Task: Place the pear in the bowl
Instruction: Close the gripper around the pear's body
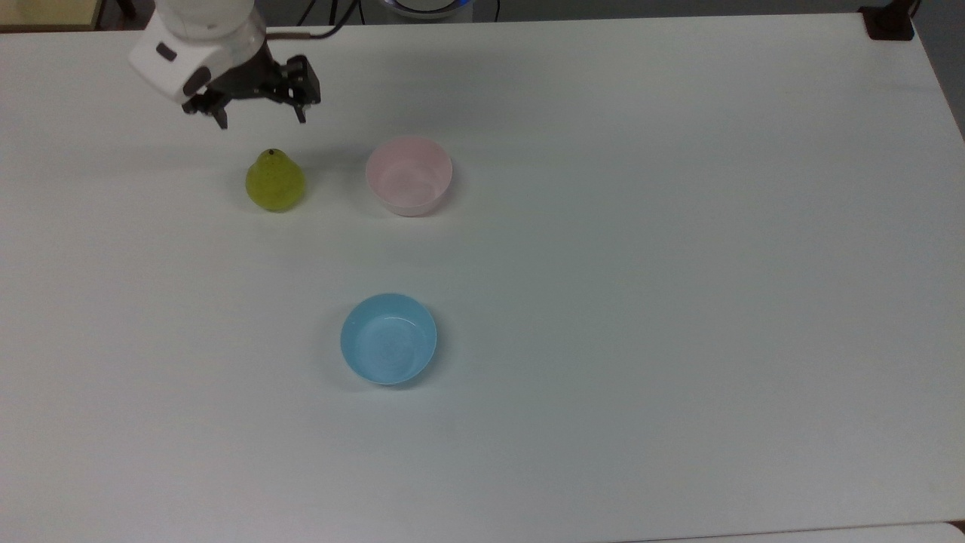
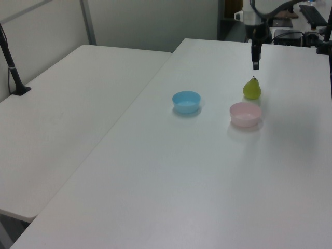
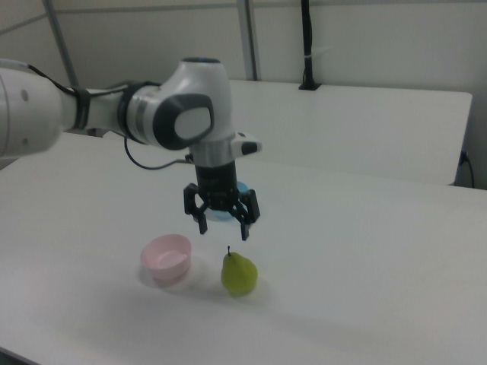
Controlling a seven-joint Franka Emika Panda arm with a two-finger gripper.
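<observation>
1. The pear [image 1: 275, 181] stood upright on the white surface [image 1: 641, 226], yellow-green, glossy, with a tiny dark stem tip.
2. The pincer [image 3: 224, 228] hung just above it, fingers spread wide, holding nothing.
3. The pink bowl [image 3: 167, 257] sat beside the pear, apart from it, to the pincer's lower left in the right view.

Small yellow-green pear [image 1: 275, 181] [image 2: 252, 89] [image 3: 239, 273], upright on the white counter [image 1: 678, 226], dark stem tip pointing up. Pale pink round bowl [image 1: 409, 175] [image 2: 245, 114] [image 3: 167, 257], upright and empty, near the pear on the top view's right, not touching it.
</observation>
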